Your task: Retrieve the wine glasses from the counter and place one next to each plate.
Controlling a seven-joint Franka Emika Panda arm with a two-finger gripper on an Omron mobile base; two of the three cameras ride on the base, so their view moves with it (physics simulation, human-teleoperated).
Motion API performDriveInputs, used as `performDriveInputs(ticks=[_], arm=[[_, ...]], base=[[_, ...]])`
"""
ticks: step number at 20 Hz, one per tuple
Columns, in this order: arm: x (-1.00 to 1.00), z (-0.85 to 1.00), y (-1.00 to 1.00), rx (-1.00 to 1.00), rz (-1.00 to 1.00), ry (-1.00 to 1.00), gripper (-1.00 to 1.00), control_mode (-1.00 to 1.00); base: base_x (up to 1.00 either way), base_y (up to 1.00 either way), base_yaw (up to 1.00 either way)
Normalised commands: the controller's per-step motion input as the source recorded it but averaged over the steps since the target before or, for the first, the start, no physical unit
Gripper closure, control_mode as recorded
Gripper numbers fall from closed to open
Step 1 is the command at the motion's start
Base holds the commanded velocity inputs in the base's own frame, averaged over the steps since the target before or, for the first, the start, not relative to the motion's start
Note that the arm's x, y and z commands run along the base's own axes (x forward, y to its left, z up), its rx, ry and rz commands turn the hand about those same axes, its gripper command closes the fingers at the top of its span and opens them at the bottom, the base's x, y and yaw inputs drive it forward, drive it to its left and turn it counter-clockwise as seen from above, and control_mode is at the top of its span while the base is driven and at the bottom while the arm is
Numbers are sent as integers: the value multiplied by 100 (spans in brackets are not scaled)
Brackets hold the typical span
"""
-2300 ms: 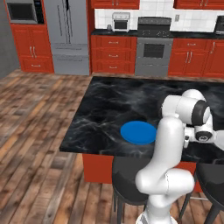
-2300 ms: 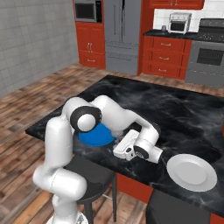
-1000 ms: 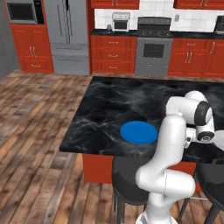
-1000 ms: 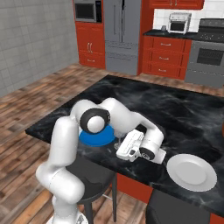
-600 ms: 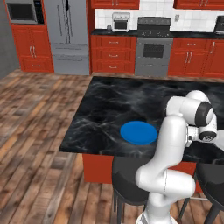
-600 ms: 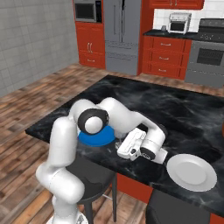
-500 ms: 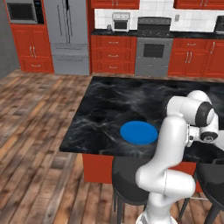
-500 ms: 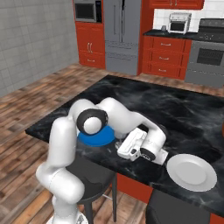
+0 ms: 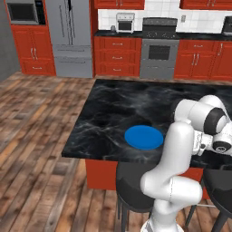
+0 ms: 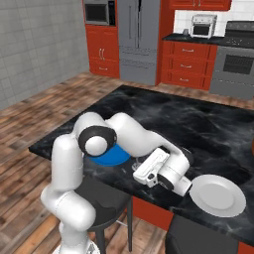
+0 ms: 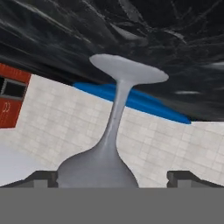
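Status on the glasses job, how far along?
Done, apparently: one wine glass stands on the island beside the blue plate. In hand: nothing gripped; the fingers stand open around its bowl. Left: the white plate has no glass beside it.

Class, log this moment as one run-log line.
hand: open | wine glass: foot on island, between fingertips | blue plate: beside glass | white plate: no glass visible

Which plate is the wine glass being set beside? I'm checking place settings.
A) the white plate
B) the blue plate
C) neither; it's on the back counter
B: in the hand view the wine glass stands with its foot on the black island top, the blue plate just behind its stem, between the open pincer tips.
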Motion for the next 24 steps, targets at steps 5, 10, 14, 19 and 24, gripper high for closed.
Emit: performDriveInputs(ticks=[5, 10, 14, 19, 24], arm=[[-9, 8, -11, 0, -14, 0, -100, -100], [-13, 6, -10, 0, -14, 0, -100, -100], [-15, 0, -16, 0, -11, 11, -100, -100], [-23, 11, -3, 0, -4, 3, -100, -100], [-39, 56, 0, -5, -3, 3, -100, -100]], base=[[0, 0, 0], [0, 0, 0], [0, 0, 0], [0, 0, 0], [0, 0, 0]])
